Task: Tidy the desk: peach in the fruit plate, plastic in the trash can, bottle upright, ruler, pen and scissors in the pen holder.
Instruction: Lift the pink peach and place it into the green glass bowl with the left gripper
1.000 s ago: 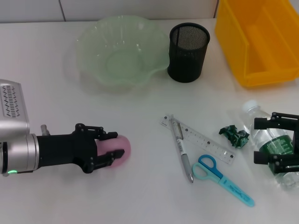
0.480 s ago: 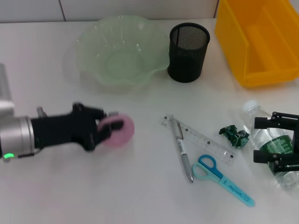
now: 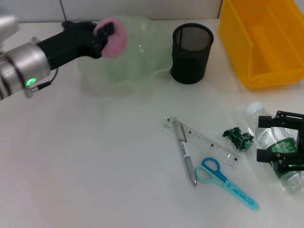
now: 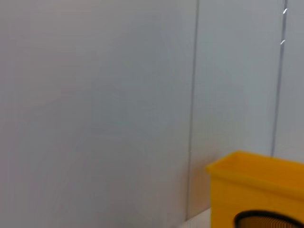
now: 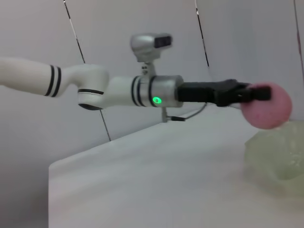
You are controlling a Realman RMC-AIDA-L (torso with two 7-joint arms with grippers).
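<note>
Left gripper (image 3: pixel 105 34) pinches the pink peach (image 3: pixel 113 37), held in the air above the near-left rim of the green fruit plate (image 3: pixel 142 57); the right wrist view shows the peach (image 5: pixel 266 105) clear above the plate (image 5: pixel 275 154).

Right gripper (image 3: pixel 280 148) hovers at the table's right edge, fingers spread above the lying bottle (image 3: pixel 278 147); green label, text unreadable.

Crumpled green plastic (image 3: pixel 239 138) just left of the bottle. Clear ruler (image 3: pixel 204 141) with printed marks, too small to read; pen (image 3: pixel 185 153) lies across its left end. Blue scissors (image 3: pixel 225 182) near them.

Black mesh pen holder (image 3: pixel 191 47) right of the plate, yellow trash can (image 3: pixel 263 40) beyond it.
</note>
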